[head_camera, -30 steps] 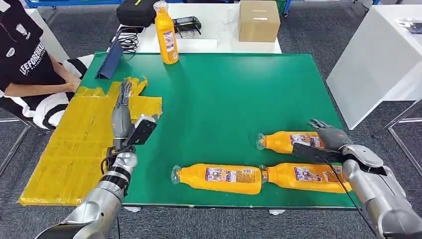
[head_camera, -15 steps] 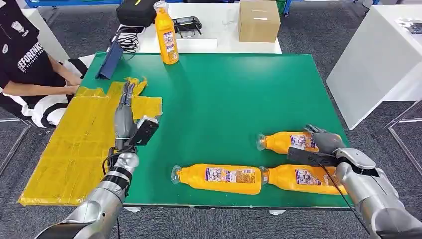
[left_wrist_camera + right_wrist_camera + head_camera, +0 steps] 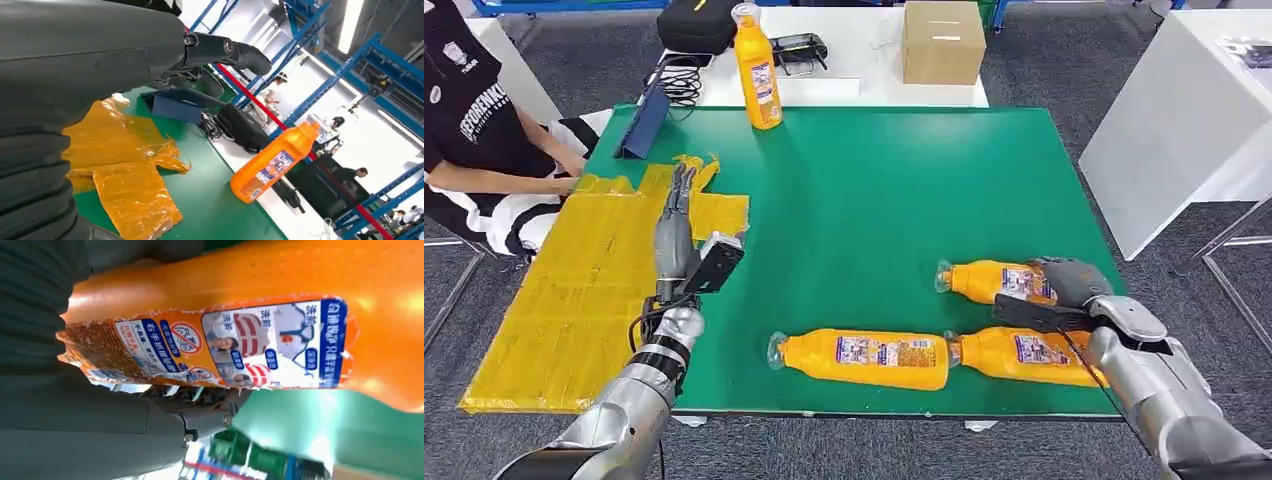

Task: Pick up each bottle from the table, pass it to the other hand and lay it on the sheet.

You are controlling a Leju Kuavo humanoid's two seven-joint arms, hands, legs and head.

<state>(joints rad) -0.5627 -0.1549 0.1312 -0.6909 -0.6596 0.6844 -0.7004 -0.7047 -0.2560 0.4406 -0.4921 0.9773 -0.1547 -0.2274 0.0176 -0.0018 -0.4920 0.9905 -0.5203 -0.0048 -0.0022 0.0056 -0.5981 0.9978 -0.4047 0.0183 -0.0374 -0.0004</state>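
My right hand (image 3: 1069, 280) lies over the base end of the far bottle (image 3: 994, 281), fingers curled round its body; in the right wrist view the bottle's label (image 3: 235, 342) sits tight against my fingers (image 3: 200, 412), so I judge the grip made or all but made. The bottle lies flat on the green table (image 3: 874, 200), its long axis running sideways with the cap pointing toward my left. My left hand (image 3: 674, 205) hovers open and empty, fingers straight, over the yellow sheet (image 3: 574, 290), well apart from the bottle. So the handover must carry it cap-first leftward across the table.
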